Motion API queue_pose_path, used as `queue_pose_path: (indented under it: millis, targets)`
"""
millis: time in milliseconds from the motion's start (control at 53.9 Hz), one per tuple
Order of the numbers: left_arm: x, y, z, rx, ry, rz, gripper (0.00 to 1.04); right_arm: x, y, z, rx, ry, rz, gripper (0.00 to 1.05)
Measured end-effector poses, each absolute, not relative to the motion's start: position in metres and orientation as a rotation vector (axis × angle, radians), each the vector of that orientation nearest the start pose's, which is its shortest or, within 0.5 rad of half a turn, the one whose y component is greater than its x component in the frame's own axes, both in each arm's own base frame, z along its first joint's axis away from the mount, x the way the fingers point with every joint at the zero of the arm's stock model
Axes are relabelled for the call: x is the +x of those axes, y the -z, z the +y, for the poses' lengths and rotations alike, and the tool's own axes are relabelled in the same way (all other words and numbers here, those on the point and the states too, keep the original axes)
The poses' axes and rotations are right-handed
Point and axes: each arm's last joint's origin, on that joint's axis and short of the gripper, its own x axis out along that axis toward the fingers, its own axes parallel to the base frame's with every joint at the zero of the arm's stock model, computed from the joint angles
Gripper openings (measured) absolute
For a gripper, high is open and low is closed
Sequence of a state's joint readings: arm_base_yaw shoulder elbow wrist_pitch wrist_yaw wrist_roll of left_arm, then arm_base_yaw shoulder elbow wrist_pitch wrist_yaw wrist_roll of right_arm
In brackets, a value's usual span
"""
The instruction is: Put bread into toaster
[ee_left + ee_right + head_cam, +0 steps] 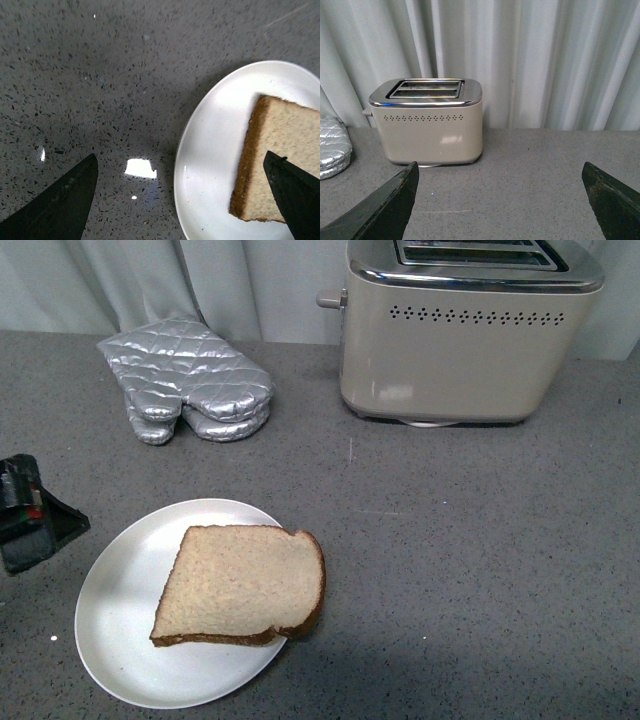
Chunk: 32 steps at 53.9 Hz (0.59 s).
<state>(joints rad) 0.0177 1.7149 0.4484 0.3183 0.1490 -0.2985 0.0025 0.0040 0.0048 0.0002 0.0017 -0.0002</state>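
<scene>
Nearest lay the white plate (120,600); at its left my left gripper (180,156) hovered, jaws spread, empty. Bread (240,585) rested flat on it (no step completed). Toaster (465,350) stood well apart, no slice showing; my right gripper (500,165) faced it, jaws spread.

Soft, even light from above; all three views bright and mostly sharp; the table (100,75) carries a small white glare patch in the left wrist view; the toaster (460,350) top gleams; the plate (120,590) throws a faint shadow near-right; jaws dark, edges blurred.
</scene>
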Motion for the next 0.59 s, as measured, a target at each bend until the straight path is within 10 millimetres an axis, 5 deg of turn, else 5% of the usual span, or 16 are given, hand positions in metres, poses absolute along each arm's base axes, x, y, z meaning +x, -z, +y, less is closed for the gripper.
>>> queue_pose_path:
  millis: [297, 593]
  targets:
    - [0.255, -0.041, 0.002, -0.305, -0.038, 1.108, 0.98, 0.098, -0.165, 0.0, 0.0, -0.001, -0.001, 0.95]
    - [0.266, -0.037, -0.002, -0.291, -0.026, 1.143, 0.37, 0.098, -0.165, 0.0, 0.0, -0.001, -0.001, 0.95]
